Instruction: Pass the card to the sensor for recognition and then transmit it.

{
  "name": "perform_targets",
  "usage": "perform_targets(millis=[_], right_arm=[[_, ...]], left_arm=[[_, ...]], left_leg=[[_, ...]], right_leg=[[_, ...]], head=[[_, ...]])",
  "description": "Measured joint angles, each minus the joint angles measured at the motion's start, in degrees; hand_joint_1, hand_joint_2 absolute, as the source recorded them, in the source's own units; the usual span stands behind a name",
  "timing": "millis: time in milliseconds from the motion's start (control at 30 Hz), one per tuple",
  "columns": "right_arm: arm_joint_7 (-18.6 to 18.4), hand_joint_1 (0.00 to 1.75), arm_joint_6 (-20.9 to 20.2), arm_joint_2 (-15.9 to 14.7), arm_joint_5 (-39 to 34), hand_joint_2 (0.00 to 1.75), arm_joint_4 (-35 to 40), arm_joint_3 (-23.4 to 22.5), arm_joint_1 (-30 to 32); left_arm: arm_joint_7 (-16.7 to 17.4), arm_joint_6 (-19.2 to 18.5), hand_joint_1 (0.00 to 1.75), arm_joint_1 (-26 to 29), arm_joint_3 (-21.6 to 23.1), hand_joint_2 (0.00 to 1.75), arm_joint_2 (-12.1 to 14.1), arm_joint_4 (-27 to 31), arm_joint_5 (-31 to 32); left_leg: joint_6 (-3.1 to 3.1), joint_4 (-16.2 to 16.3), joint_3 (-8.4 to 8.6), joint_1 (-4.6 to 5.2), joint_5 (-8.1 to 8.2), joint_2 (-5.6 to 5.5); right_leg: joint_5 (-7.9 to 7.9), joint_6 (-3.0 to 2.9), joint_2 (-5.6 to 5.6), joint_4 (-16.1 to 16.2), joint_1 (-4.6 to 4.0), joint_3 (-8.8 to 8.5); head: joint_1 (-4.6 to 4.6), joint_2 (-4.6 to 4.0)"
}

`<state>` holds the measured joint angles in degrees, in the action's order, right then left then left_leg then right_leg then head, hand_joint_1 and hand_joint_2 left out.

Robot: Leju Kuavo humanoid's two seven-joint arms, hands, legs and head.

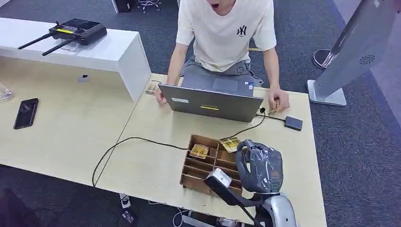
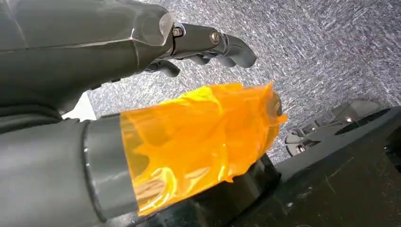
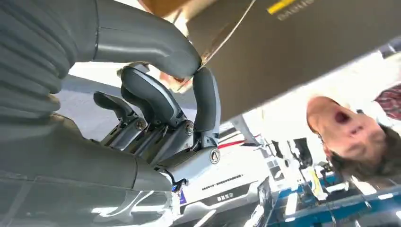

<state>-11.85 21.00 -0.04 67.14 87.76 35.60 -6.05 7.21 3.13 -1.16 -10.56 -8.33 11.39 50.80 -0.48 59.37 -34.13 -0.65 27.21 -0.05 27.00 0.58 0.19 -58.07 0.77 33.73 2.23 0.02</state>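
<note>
Head view: the right hand (image 1: 259, 165) hangs over the wooden divider box (image 1: 208, 163) near the table's (image 1: 156, 165) front edge, pinching a card (image 1: 231, 144) between thumb and finger above the box's far right corner. A person (image 1: 224, 33) sits behind the laptop (image 1: 210, 101). The left hand (image 2: 142, 52) hangs over carpet, fingers loosely curled, holding nothing.

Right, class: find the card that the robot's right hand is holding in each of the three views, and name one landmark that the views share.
Head view: the card is just right of centre, pinched by the right hand above the wooden divider box.
Right wrist view: near the top middle, between the thumb and a finger.
Left wrist view: not in it.
Shared landmark: the grey laptop, beyond the card in the head and right wrist views.
</note>
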Motion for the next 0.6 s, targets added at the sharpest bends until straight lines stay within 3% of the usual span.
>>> perform_targets(millis=[600], right_arm=[[3.15, 1.75, 1.11, -0.13, -7.41, 1.75, 5.37, -2.56, 1.46]], left_arm=[[-0.2, 0.48, 0.0, 0.02, -0.11, 0.0, 0.0, 0.0, -0.02]], left_leg=[[0.0, 0.0, 0.0, 0.0, 0.0, 0.0]], right_leg=[[0.0, 0.0, 0.0, 0.0, 0.0, 0.0]], head=[[0.0, 0.0]])
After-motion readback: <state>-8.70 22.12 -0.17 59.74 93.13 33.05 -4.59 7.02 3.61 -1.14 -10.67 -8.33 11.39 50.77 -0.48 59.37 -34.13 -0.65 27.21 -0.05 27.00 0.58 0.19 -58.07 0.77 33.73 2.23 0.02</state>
